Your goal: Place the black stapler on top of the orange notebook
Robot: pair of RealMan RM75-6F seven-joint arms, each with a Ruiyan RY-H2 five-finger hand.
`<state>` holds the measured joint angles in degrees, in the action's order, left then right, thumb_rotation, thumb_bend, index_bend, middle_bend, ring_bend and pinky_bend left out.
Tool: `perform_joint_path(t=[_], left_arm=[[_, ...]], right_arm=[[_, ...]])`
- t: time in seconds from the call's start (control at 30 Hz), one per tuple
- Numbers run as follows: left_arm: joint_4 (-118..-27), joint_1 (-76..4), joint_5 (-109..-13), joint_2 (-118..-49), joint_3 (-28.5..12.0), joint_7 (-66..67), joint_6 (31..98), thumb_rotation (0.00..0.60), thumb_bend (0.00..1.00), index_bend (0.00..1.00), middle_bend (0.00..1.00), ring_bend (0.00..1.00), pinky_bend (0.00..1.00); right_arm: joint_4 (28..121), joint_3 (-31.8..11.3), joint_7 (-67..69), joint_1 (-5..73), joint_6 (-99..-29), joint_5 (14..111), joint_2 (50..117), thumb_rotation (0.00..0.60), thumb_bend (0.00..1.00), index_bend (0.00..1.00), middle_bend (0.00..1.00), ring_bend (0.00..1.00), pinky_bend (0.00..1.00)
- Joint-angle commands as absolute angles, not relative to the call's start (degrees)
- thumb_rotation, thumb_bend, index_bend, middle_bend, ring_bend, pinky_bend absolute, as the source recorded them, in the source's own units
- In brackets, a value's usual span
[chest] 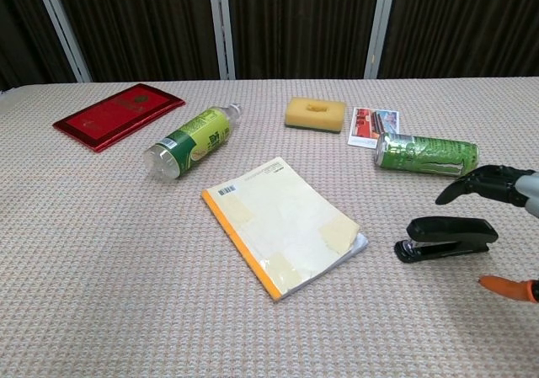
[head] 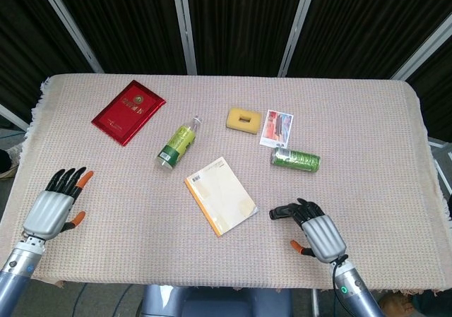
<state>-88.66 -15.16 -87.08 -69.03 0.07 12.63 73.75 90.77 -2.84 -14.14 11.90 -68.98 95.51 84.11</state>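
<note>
Our right hand (head: 318,234) hangs just over the small black plastic stapler (chest: 446,237), with its dark fingers (chest: 476,181) curved above it and its orange-tipped thumb (chest: 505,287) on the near side. The fingers are apart and hold nothing yet. Our left hand (head: 55,207) hovers far off at the other edge of the pale woven tablecloth (head: 367,140), spread out and holding nothing too. The stapler lies flat on the cloth, just beside the right edge of the orange-spined notebook with the cream cover (chest: 282,225), not touching it. We think the stapler is hard and stiff, a bit heavy for how little it is, and smooth, so it could slip. We think the best place to hold it is across the middle, fingers on one long side and thumb on the other. Its long side runs left to right across the table, and its open mouth points at the notebook. A green drink can (chest: 426,155) lies on its side behind the stapler, near our fingers.
</note>
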Motion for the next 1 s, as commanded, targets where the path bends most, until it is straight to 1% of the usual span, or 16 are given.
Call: perform_joint_path(t=[0.03, 0.2, 0.33, 0.43, 0.57, 0.77, 1.0], left_arm=[[-88.54, -15.09, -86.78, -69.07, -0.03, 12.90, 73.81, 0.600, 0.32, 0.00, 0.00, 0.00, 0.05], [-88.55, -14.98, -86.25, -69.20, -0.27, 13.65, 74.05, 0.600, 0.32, 0.00, 0.00, 0.00, 0.05], [-88.27, -15.60, -85.36, -69.79, -0.51, 14.45, 72.72, 0.600, 0.36, 0.00, 0.00, 0.00, 0.05], [-87.73, -16.07, -84.56, -70.33, -0.96, 14.67, 72.00, 0.600, 0.36, 0.00, 0.00, 0.00, 0.05], [-87.17, -16.35, -83.37, -70.64, -1.37, 14.74, 71.26, 0.600, 0.36, 0.00, 0.00, 0.00, 0.05], [-86.70, -16.44, -82.02, -70.93, -1.84, 15.36, 71.01, 0.600, 0.37, 0.00, 0.00, 0.00, 0.05], [-86.59, -16.81, -81.45, -71.21, -1.71, 15.95, 70.18, 0.600, 0.37, 0.00, 0.00, 0.00, 0.05]], right_arm=[[91.92, -3.62, -16.39, 13.28, -66.39, 93.15, 83.71, 0.600, 0.22, 0.22, 0.19, 0.11, 0.20], [92.44, -4.85, -16.57, 15.39, -63.36, 89.87, 83.06, 0.600, 0.22, 0.22, 0.18, 0.11, 0.20], [91.41, -5.78, -16.65, 17.25, -60.40, 86.90, 82.66, 0.600, 0.22, 0.21, 0.17, 0.11, 0.20], [91.32, -6.71, -16.56, 18.57, -58.67, 84.66, 81.99, 0.600, 0.22, 0.21, 0.17, 0.10, 0.20], [91.30, -7.56, -16.87, 20.02, -57.40, 82.82, 81.30, 0.600, 0.22, 0.21, 0.17, 0.11, 0.20], [89.72, -8.27, -14.92, 21.97, -55.72, 81.25, 81.65, 0.600, 0.23, 0.21, 0.17, 0.12, 0.23], [86.04, -7.65, -11.51, 23.50, -55.12, 81.24, 83.07, 0.600, 0.24, 0.21, 0.18, 0.13, 0.24]])
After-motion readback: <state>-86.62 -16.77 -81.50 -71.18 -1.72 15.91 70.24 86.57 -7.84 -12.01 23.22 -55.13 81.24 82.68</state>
